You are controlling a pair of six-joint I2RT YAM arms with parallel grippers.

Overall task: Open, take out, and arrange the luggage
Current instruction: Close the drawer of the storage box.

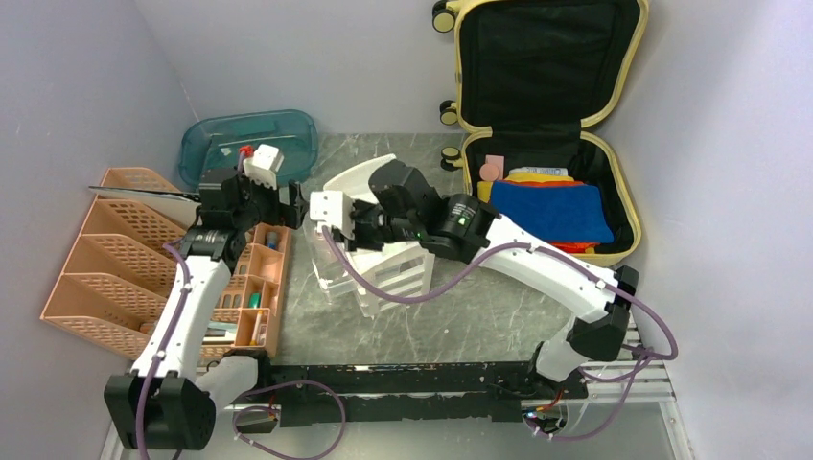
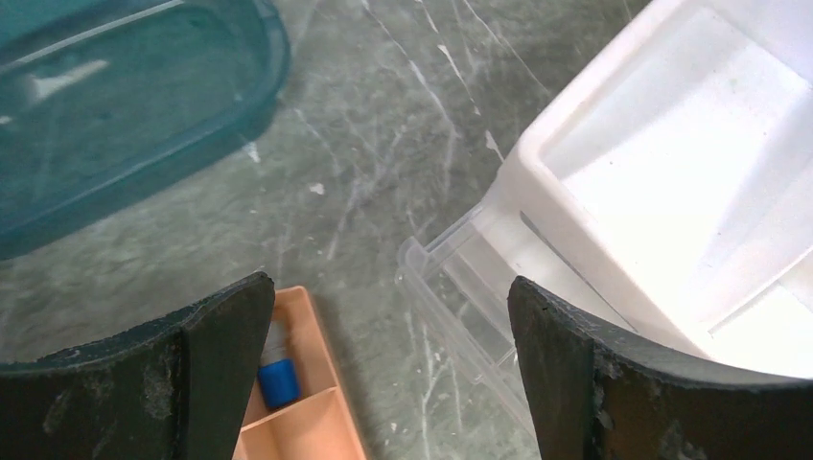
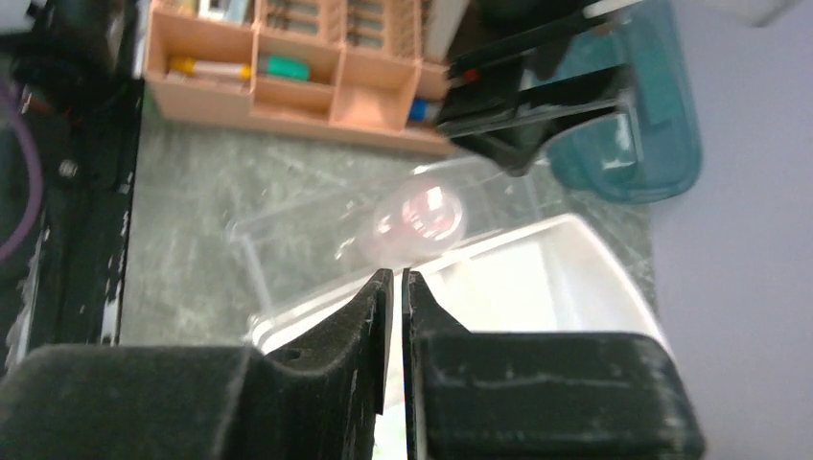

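Luggage (image 1: 542, 57) stood at the far right corner of the counter (image 1: 479, 307), open. Its lid was upright against the wall and its base lay flat. The shell was pale yellow hard plastic with rounded corners, the lining black fabric, and the small wheels (image 1: 448, 113) black and yellow. Inside the base lay a folded blue cloth (image 1: 561, 211) over yellow and red layers, with a pink round disc (image 1: 491, 171) at the left edge.

Left tool (image 2: 388, 292) hung released, its scuffed black pads wide apart with nothing between them. It sat over the grey marbled counter, between the translucent teal tray (image 2: 115, 115) on the far left and the white drawer unit (image 2: 671, 172).

Right tool (image 3: 395, 278) was clenched to a narrow slit above the drawer unit, which was smooth moulded plastic with a clear drawer (image 3: 307, 249) part way out. A blurred pinkish round item (image 3: 422, 216) showed just past the tips; whether it was pinched could not be told.

A salmon compartment organiser (image 1: 259, 287) holding small items lay near the left arm, beside a peach lattice file rack (image 1: 105, 259).
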